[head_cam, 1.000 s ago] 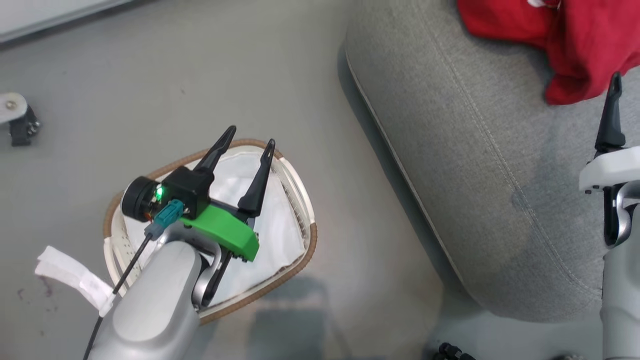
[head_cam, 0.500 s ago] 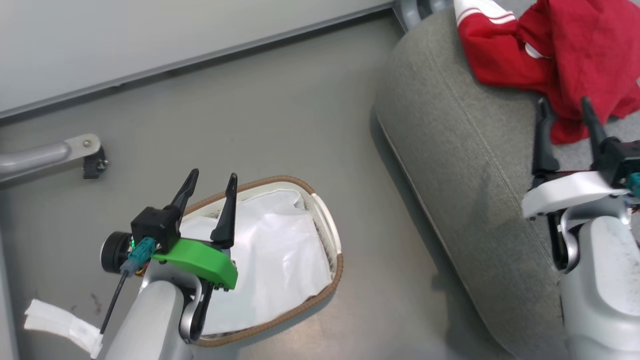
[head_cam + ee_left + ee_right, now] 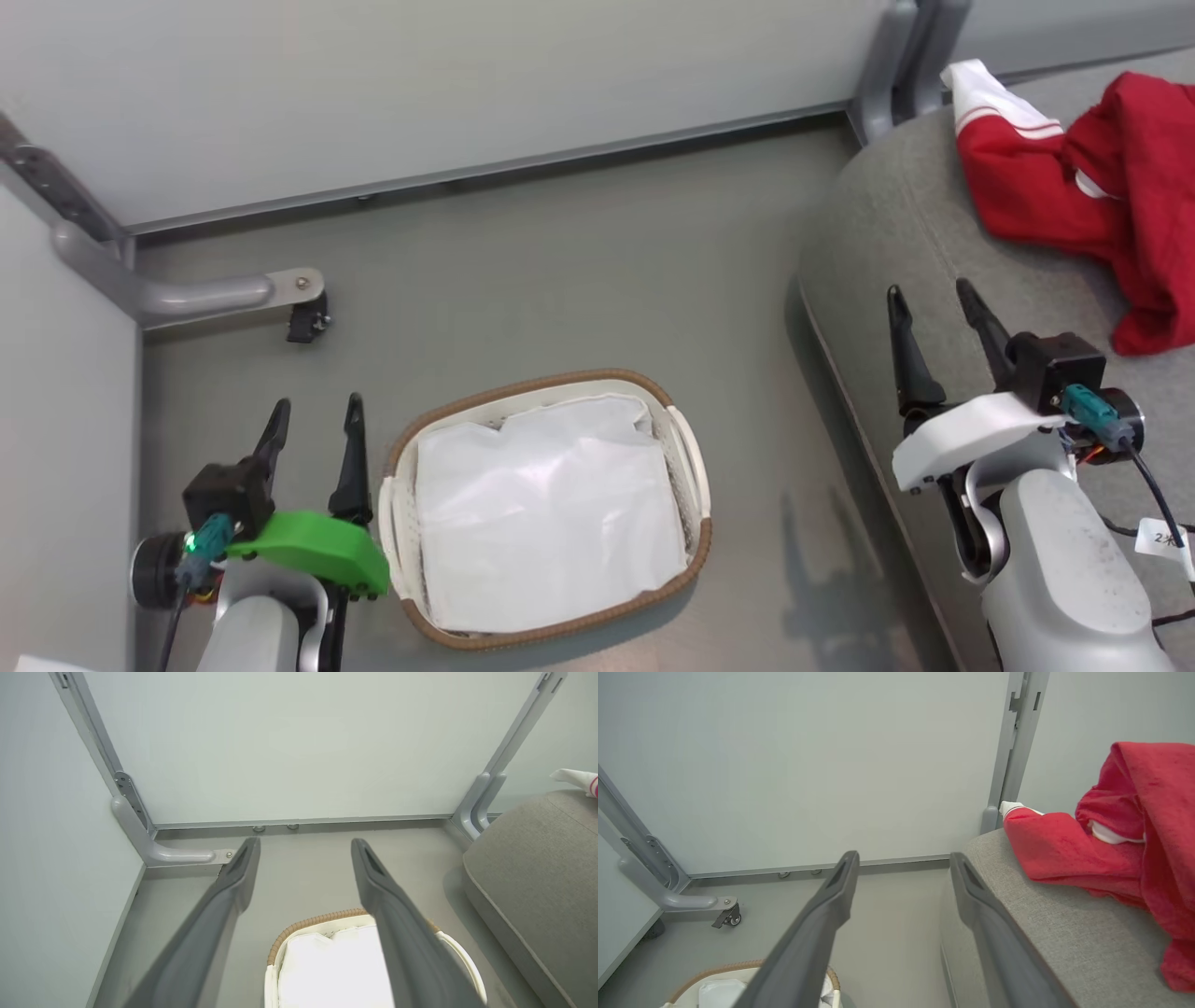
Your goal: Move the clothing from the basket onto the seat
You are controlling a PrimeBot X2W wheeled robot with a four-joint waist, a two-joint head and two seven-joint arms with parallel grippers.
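Note:
The red clothing (image 3: 1092, 201) with white striped trim lies bunched on the grey seat (image 3: 896, 224) at the upper right; in the right wrist view the clothing (image 3: 1120, 858) rests on the seat (image 3: 1045, 928). The white basket (image 3: 686, 457) with a brown rim stands on the floor, holding a plain white liner sheet (image 3: 546, 518). My left gripper (image 3: 316, 416) hangs open and empty just left of the basket. My right gripper (image 3: 929, 297) is open and empty over the seat's left edge, apart from the clothing. The left wrist view has the basket (image 3: 308, 921) between and below my fingers.
A pale wall panel runs along the back. A grey metal frame leg with a caster (image 3: 303, 322) sticks out over the floor at the left, and a grey post (image 3: 882, 65) stands by the seat's far corner. Grey floor lies between the basket and the seat.
The head camera has swung, so the whole picture shifted. My left gripper has come off the basket to its left side. My right gripper has drawn back from the clothing.

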